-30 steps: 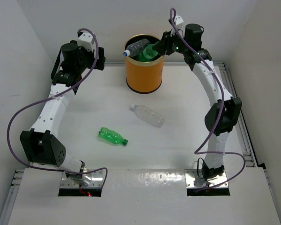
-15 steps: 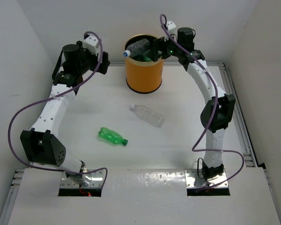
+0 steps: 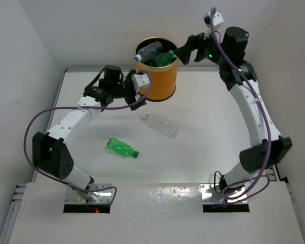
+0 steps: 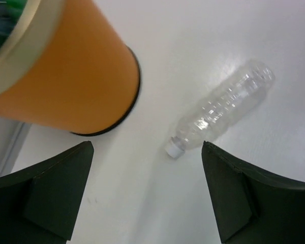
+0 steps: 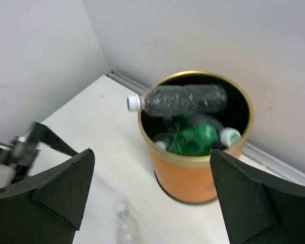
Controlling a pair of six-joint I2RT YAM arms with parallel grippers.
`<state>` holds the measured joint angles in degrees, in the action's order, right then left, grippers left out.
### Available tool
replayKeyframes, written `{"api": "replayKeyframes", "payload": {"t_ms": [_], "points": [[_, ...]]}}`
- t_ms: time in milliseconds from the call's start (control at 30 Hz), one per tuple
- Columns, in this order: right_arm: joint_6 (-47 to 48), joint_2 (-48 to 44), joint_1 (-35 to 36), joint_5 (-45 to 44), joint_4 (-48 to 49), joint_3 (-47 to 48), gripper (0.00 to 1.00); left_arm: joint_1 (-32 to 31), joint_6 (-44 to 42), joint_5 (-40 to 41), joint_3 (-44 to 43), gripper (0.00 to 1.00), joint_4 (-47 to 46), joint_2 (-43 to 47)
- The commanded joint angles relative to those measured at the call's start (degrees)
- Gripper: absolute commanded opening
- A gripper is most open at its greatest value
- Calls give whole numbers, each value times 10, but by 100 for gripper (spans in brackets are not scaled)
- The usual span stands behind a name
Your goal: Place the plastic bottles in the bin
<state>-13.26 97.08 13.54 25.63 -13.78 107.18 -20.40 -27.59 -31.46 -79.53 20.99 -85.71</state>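
Bin (image 3: 156, 84) at the back of the table (image 3: 203, 145)
A heap of bottles (image 5: 193, 138) lay inside the bin; a top bottle (image 3: 150, 51) lay across its left rim; a middle bottle (image 3: 160, 125) lay on the table before the bin; a near bottle (image 3: 122, 148) lay left of that, closer to the arms' bases.

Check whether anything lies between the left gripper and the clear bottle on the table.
Nothing visible does. The open left gripper hangs well short of the clear bottle, only bare table between; the bin stands off to one side.
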Motion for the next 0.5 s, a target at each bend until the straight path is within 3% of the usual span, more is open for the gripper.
{"api": "replayKeyframes", "payload": {"t_ms": [0,233,467], "points": [[36,-71,-26,-3,-36,-83,93,-41,-146,-7,30,94,59,-37],[75,-197,-76,-33,-122,-267,91,-121,-239,-26,-29,94,64,-160],[81,-260,-119,-65,-165,-352,91,-213,-372,21,-118,98,118,-248]]}}
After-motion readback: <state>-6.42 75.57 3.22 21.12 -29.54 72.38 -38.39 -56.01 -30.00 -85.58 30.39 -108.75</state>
